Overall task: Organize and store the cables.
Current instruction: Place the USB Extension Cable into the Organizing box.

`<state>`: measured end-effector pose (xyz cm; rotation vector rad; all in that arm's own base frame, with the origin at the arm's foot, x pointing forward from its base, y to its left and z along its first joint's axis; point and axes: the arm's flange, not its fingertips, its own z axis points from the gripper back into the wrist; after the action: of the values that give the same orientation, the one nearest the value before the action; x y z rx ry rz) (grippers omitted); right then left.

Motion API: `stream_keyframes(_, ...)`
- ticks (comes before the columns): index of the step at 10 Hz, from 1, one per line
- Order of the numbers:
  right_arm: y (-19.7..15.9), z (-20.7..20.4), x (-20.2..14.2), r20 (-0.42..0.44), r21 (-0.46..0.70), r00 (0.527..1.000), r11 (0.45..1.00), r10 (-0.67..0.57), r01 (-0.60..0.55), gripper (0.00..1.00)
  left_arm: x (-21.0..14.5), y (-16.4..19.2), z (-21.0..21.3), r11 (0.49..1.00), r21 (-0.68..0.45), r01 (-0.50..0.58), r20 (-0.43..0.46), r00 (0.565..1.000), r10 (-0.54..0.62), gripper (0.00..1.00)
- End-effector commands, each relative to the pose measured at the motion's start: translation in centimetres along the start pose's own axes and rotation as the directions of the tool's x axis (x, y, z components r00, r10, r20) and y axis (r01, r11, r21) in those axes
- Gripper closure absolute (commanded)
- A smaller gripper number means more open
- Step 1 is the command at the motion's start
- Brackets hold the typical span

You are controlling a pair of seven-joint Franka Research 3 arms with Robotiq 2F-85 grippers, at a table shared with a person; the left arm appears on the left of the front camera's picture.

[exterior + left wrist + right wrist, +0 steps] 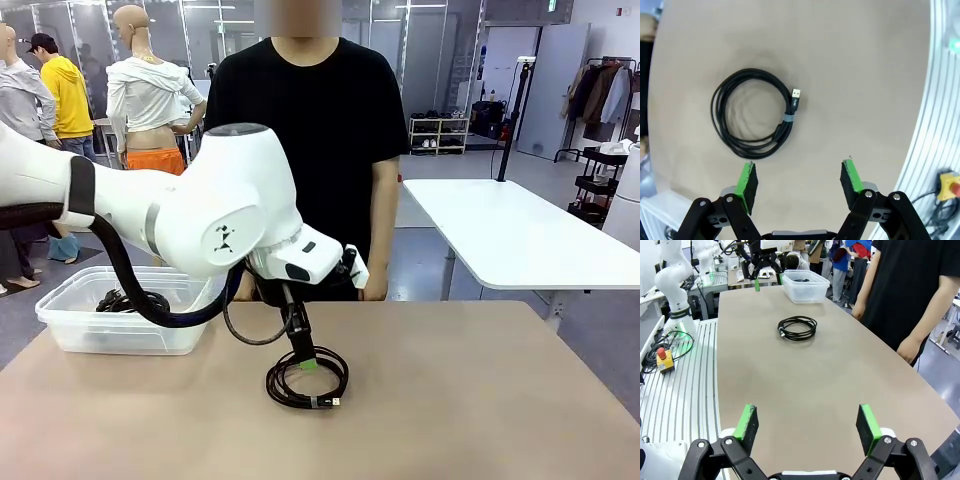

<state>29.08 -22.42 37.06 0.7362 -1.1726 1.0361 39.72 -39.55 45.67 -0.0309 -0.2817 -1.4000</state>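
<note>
From the front, the left arm reaches in across the middle of the table (480, 400), its tool (303, 360) hanging well above a coiled black cable (307, 378) that lies flat near the table's middle, somewhat toward the far edge. A clear plastic bin (120, 315) sits at the far left corner of the table, with more black cables (128, 300) coiled inside it. A person in a black T-shirt (300, 150) stands at the far edge, arms down. No writing can be read here.

From the left wrist, the left tool (799, 182) is spread wide, green pads (747, 181) apart with nothing between them. The coiled cable (752, 112) lies on the bare table beyond the fingertips, bound by a grey tie, a USB plug (796, 93) sticking out beside the tie. No brand shows on the plug or cord.

From the right wrist, the right tool (807, 425) is fully spread and empty above the table, well apart from the coil (797, 327). The bin (806, 286) stands at the far end of the table, with the left tool (767, 282) near it. The person's hand (910, 347) hangs beside the table's edge. No legible labels appear.
</note>
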Motion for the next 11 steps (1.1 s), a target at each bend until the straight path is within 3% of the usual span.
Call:
stream_keyframes(1,0.1,-0.1,0.3,-0.015,-0.008,1.0,1.0,-0.009,0.009,0.0,0.8,0.5,-2.0,0.993,0.049,0.107,0.008,0.994,-0.107,0.15)
stream_keyframes(3,0.1,-0.1,0.3,-0.015,-0.008,1.0,1.0,-0.009,0.009,0.0,1.1,1.2,-4.9,0.996,0.037,0.077,-0.051,0.996,-0.075,0.15)
stream_keyframes(7,0.1,-0.1,0.3,-0.015,-0.008,1.0,1.0,-0.009,0.009,0.0,1.3,2.5,-9.0,0.995,-0.011,0.1,-0.064,0.993,-0.101,0.15)
stream_keyframes(9,0.1,-0.1,0.3,-0.015,-0.008,1.0,1.0,-0.009,0.009,0.0,1.3,2.8,-10.8,0.996,-0.045,0.078,-0.111,0.99,-0.083,0.15)
stream_keyframes(11,0.1,-0.1,0.3,-0.015,-0.008,1.0,1.0,-0.009,0.009,0.0,1.3,3.1,-12.1,0.995,-0.06,0.08,-0.09,0.992,-0.086,0.15)
